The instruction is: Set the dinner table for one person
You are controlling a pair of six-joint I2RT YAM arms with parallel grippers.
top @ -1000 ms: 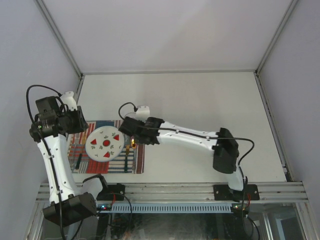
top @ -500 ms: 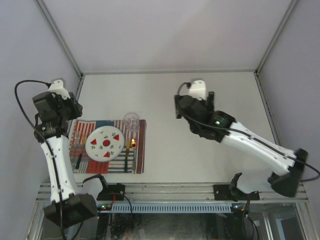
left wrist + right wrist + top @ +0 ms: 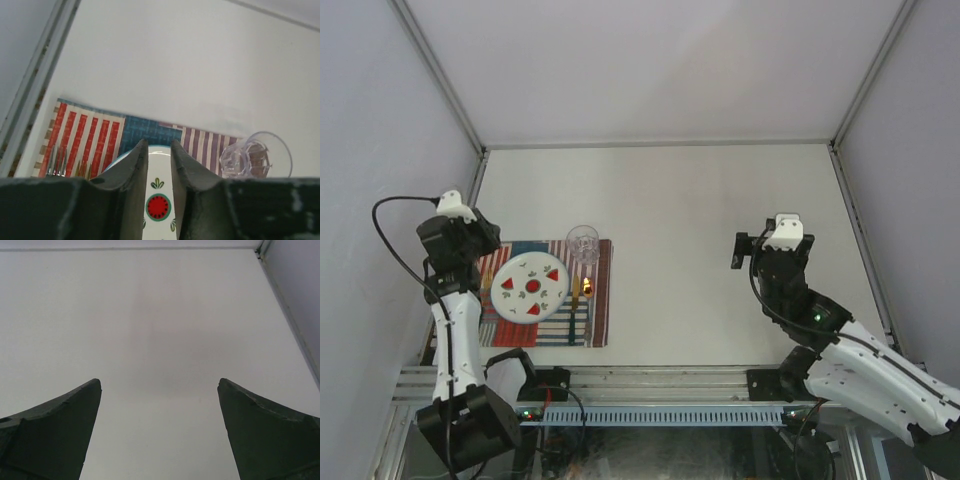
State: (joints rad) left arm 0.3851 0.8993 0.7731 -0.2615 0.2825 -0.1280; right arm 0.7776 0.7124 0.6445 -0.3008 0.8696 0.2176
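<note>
The off-white dinner table (image 3: 720, 220) carries a striped placemat (image 3: 600, 320) at the near left. On the mat lie a white plate with red watermelon prints (image 3: 530, 286), a fork (image 3: 477, 322) to its left, and a knife (image 3: 572, 325) and spoon (image 3: 587, 288) to its right. A clear glass (image 3: 583, 241) stands upright at the mat's far right corner. My left gripper (image 3: 478, 240) hovers over the mat's left part, its jaws a narrow gap apart and empty (image 3: 159, 142). My right gripper (image 3: 760, 250) is wide open and empty over bare table (image 3: 159, 382).
The left wrist view shows the plate (image 3: 159, 165), the glass (image 3: 255, 155), the fork tines (image 3: 57, 160) and the mat (image 3: 95, 132). Aluminium rails edge the table (image 3: 480, 165). Grey walls stand close on the left, right and far sides.
My right arm has drawn back from the mat to the table's right side, leaving the glass standing on the mat. My left arm has shifted and lowered beside the mat.
</note>
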